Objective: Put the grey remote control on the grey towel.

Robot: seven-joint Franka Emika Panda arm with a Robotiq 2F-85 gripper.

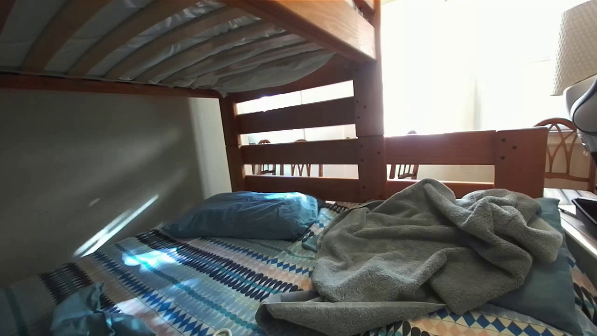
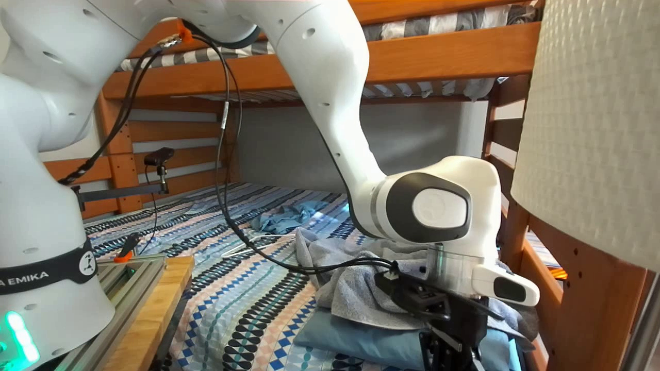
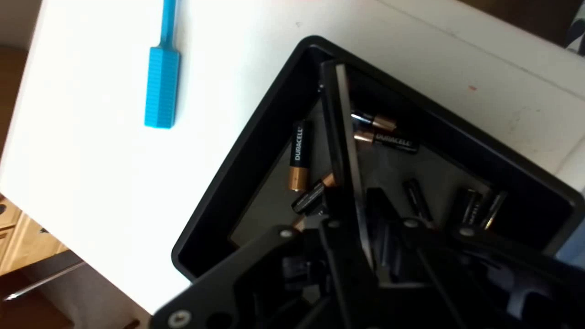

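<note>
The grey towel lies rumpled on the bed in both exterior views [image 1: 392, 252] [image 2: 356, 293], partly over a blue pillow. In the wrist view my gripper [image 3: 356, 194] is shut on a slim dark bar with a pale edge, the grey remote control [image 3: 339, 123], seen edge-on; its buttons do not show. The remote points away from the jaws, above a black tray. In an exterior view the gripper [image 2: 451, 355] hangs at the bottom edge, in front of the towel, its fingertips cut off. The towel is out of the wrist view.
The black tray [image 3: 247, 137] holds several batteries and stands on a white surface [image 3: 91, 151] with a blue brush-like tool [image 3: 162, 87]. A lampshade [image 2: 588, 129], bed rails [image 1: 438, 148], the upper bunk and a blue pillow [image 1: 252, 217] are around the bed.
</note>
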